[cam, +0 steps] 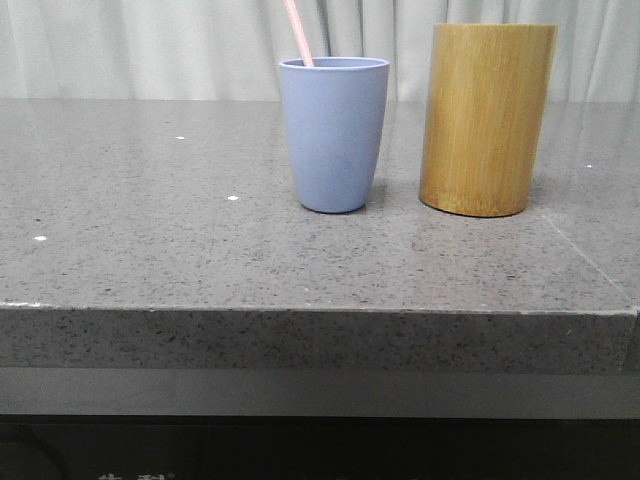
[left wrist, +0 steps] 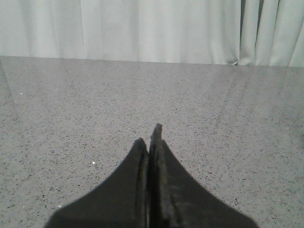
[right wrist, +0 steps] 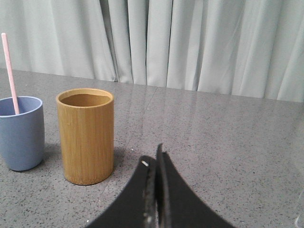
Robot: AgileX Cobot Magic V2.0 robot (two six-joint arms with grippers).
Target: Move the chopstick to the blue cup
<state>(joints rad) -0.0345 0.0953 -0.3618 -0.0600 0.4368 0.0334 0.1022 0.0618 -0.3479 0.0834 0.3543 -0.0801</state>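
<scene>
The pale pink chopstick (cam: pixel 298 34) stands inside the blue cup (cam: pixel 334 135), leaning toward the left and rising above its rim. The right wrist view shows the same cup (right wrist: pixel 20 133) with the chopstick (right wrist: pixel 10 73) in it. My right gripper (right wrist: pixel 154 159) is shut with nothing between its fingers, low over the table and off to the side of the bamboo cylinder. My left gripper (left wrist: pixel 150 137) is shut too, empty, above bare stone.
A taller yellow-brown bamboo cylinder (cam: pixel 487 118) stands just right of the cup; its top (right wrist: pixel 85 99) looks empty. The grey speckled stone table (cam: pixel 150 240) ends at a front edge (cam: pixel 300 312). Pale curtains hang behind.
</scene>
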